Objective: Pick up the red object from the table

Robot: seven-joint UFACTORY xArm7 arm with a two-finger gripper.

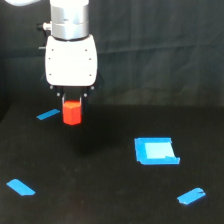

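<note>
The red object (72,112) is a small red-orange hexagonal block. It hangs directly under my gripper (72,102), at the exterior view's upper left. The white gripper body sits above it and the dark fingers close on its top. The block looks lifted off the black table (100,190), with a faint shadow below it. The fingertips are mostly hidden by the block and the dark background.
A blue tape strip (48,114) lies just left of the block. A blue square patch (156,151) lies at centre right. More blue tape marks lie at the lower left (20,187) and lower right (191,196). A dark curtain stands behind.
</note>
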